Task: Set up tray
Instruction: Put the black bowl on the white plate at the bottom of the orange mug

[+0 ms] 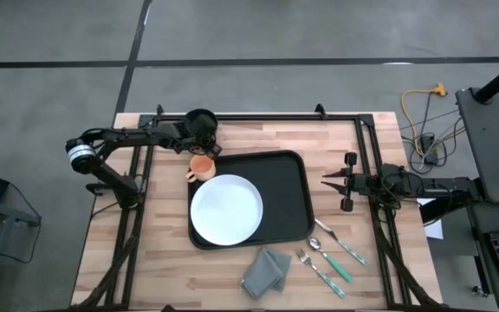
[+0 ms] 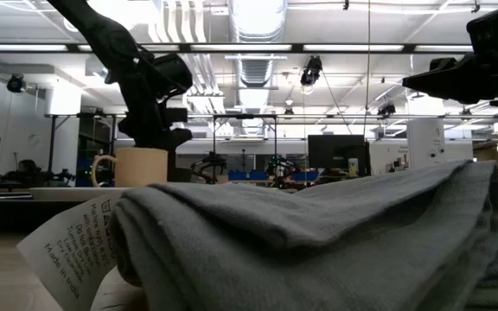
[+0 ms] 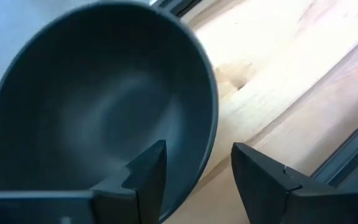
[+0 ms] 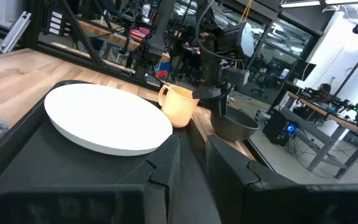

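Note:
The black tray [image 1: 288,186] lies mid-table with the white plate [image 1: 226,210] on its left half. An orange mug [image 1: 201,167] stands upright at its far left corner. A dark bowl [image 1: 202,120] sits by the table's far edge. My left gripper [image 3: 197,177] is open, pointing down over the bowl [image 3: 98,106]. One finger stands inside the rim and one outside, with gaps on both sides. My right gripper [image 1: 324,182] waits just off the tray's right edge, its fingers a narrow gap apart [image 4: 192,162] and holding nothing.
A folded grey napkin [image 1: 267,270] lies near the front edge and fills the low view [image 2: 318,242]. A spoon [image 1: 340,243] and a fork [image 1: 319,270], both green-handled, lie right of it. The tray's right half [image 4: 73,180] is bare. Black frame rails [image 1: 366,156] border the table.

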